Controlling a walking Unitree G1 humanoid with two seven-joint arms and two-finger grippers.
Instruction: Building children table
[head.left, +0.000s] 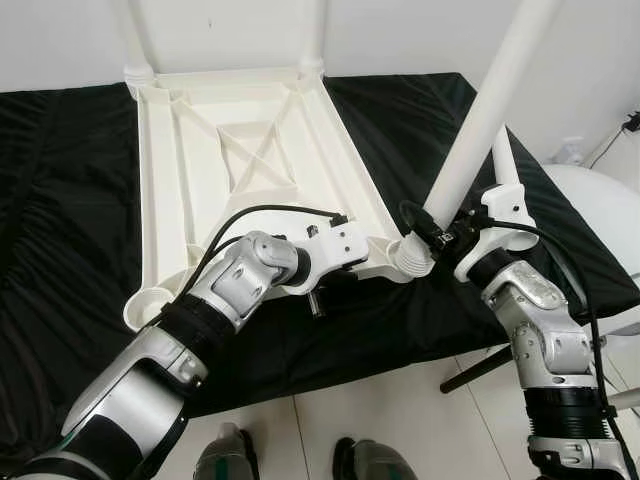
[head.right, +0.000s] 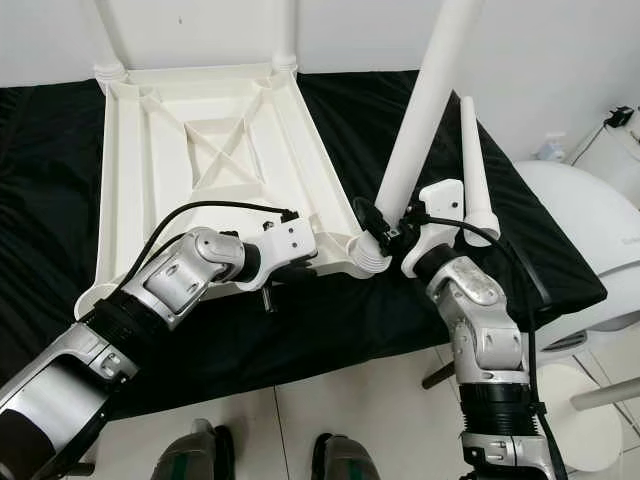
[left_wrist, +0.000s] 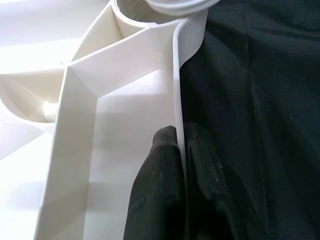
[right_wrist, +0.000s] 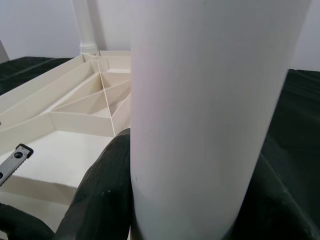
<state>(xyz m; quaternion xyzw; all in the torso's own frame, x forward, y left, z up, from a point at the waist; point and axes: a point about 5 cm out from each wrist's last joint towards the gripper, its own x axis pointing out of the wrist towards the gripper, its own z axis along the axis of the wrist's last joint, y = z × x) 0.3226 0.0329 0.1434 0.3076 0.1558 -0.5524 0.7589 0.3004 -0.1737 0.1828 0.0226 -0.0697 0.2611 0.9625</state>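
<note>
On a black cloth (head.left: 60, 200) spread over a low surface, the white plastic tabletop (head.left: 190, 150) lies upside down, its ribbed underside facing up with an X-shaped brace in the middle. Two legs already stand in the far corner sockets (both cut off by the top edge of the picture). A third leg (head.left: 480, 120) is held tilted over the near corner socket on the robot's right, its ribbed foot not yet in the ring. A fourth leg (head.right: 470, 160) lies loose on the cloth just beyond the right arm. The near socket (head.left: 140, 305) on the robot's left has no leg in it.

The left gripper (left_wrist: 182, 165) is closed on the tabletop's near rim, one black finger on each side of the thin wall. The right gripper (right_wrist: 190, 200) clasps the tilted leg low down, its fingers (right_wrist: 105, 195) pressed against the tube's sides. A white rounded object (head.left: 600, 210) sits to the right, partly cut off.
</note>
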